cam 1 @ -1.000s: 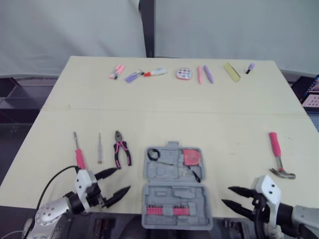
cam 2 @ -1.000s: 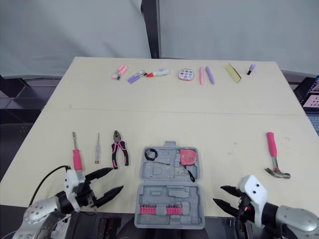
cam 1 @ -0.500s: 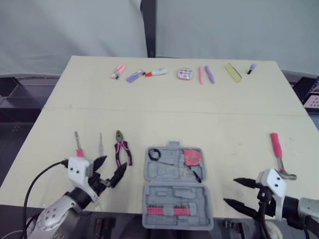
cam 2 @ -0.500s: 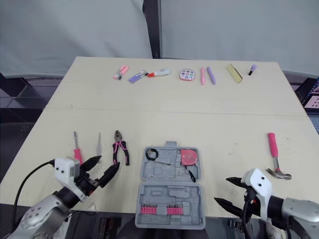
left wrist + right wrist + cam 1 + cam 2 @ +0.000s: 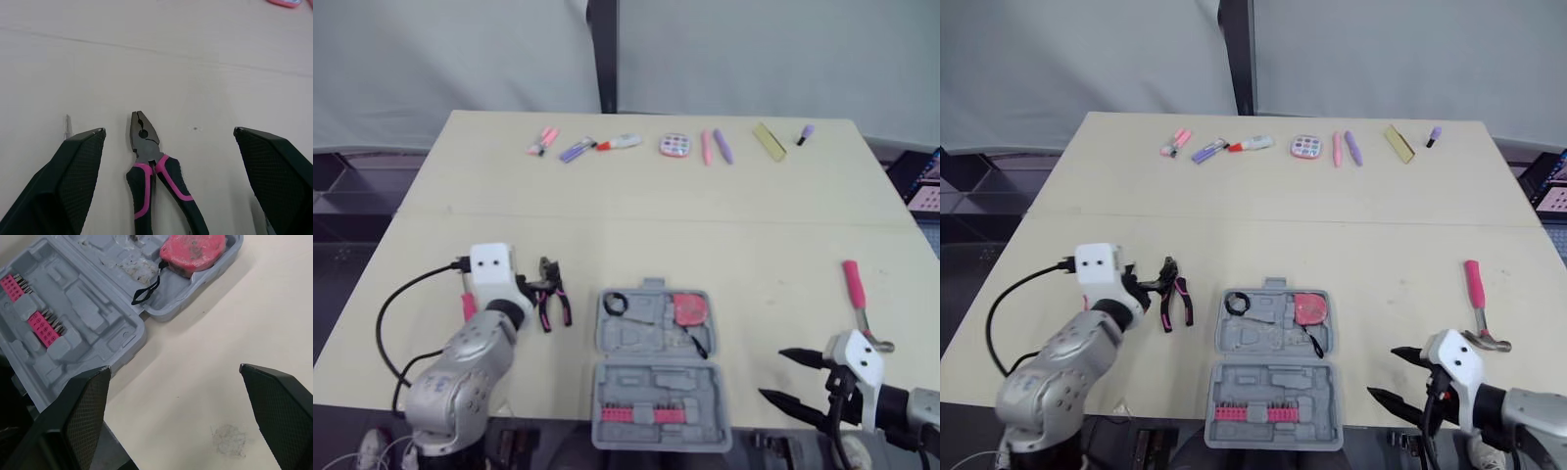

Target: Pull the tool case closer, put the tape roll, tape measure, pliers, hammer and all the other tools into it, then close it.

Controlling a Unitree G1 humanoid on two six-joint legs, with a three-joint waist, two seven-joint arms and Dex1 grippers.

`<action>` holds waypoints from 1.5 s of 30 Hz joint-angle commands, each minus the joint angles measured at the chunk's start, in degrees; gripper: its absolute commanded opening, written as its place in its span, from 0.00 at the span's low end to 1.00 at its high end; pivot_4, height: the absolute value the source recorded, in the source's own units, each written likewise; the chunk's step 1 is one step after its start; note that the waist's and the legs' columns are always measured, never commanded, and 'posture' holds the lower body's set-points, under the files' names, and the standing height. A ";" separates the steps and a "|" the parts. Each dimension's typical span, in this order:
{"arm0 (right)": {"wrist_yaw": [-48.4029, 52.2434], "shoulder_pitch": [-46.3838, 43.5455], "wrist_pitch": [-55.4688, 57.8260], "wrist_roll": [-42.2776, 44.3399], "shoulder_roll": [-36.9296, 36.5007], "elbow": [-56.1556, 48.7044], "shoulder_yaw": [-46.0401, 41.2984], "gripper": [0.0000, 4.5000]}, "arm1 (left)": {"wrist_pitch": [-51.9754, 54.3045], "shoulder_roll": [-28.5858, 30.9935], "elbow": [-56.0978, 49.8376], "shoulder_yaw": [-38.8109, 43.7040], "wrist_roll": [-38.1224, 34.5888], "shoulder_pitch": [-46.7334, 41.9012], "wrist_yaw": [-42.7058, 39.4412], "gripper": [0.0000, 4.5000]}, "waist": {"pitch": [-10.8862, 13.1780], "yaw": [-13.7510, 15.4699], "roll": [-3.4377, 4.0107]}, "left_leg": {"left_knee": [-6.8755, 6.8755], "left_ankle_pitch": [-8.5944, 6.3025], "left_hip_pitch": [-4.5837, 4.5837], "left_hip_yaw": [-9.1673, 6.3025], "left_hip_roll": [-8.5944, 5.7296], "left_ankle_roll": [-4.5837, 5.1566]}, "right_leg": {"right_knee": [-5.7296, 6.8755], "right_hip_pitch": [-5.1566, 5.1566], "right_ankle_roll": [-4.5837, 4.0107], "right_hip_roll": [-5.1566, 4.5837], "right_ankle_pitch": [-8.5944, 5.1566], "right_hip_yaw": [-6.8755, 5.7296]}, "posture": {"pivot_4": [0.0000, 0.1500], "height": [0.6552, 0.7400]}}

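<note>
One left hand [image 5: 168, 130] spread, seemingly astride pliers [image 5: 145, 147].

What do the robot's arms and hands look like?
Both arms are rounded silver-grey metal ending in white boxy wrist blocks. The left hand and right hand each have two black tapered fingers with cross-hatched pads. A black cable loops from the left wrist.

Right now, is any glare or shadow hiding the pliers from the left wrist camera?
Left wrist view: no glare; the pliers lie evenly lit on the table between the fingers of the open left claw, with only a faint shadow beside the handles. Left eye view: flat, even light across the table, no hard shadows near the pliers.
</note>
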 commanded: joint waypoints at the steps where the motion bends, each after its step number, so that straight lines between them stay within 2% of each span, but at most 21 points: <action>1: -0.10 0.96 0.65 1.06 -0.20 -2.27 -2.61 0.99 | 3.66 -1.84 0.49 -0.83 3.51 -2.57 3.05 1.00 | 0.00 0.01 -0.01 | 0.00 0.00 0.00 0.01 -0.01 0.00 | 0.01 0.00 0.00 -0.01 0.00 0.00 | 1.00 0.69; 12: -0.93 2.29 2.06 1.20 0.27 -4.26 -4.58 0.99 | 10.33 -7.08 4.15 -1.54 12.58 -5.14 6.25 1.00 | 0.02 0.09 -0.08 | 0.01 0.00 0.00 0.05 -0.01 0.00 | 0.02 -0.03 0.00 -0.02 0.00 0.01 | 1.00 0.69; 17: -1.59 1.71 2.29 0.86 0.41 -4.20 -4.00 0.99 | 7.98 -8.38 9.61 -1.86 14.76 -6.09 4.94 1.00 | 0.02 0.15 -0.09 | 0.01 0.00 -0.02 0.06 -0.02 0.00 | 0.02 -0.05 0.00 -0.03 0.00 0.00 | 1.00 0.69; 29: -3.24 1.74 2.46 0.75 1.24 -4.93 -2.93 0.99 | 2.26 -8.83 15.56 -3.15 17.75 -8.42 1.19 1.00 | 0.02 0.18 -0.10 | 0.02 0.00 -0.02 0.07 -0.04 0.00 | 0.04 -0.06 0.01 -0.04 0.01 -0.02 | 1.00 0.69; 45: -3.76 2.41 2.10 -0.25 1.69 -5.17 -2.61 0.99 | 2.14 -15.58 17.90 -0.29 18.74 -9.36 3.11 1.00 | 0.02 0.33 -0.11 | 0.02 0.00 -0.02 0.07 -0.04 0.00 | 0.05 -0.07 0.02 -0.05 0.01 -0.02 | 1.00 0.69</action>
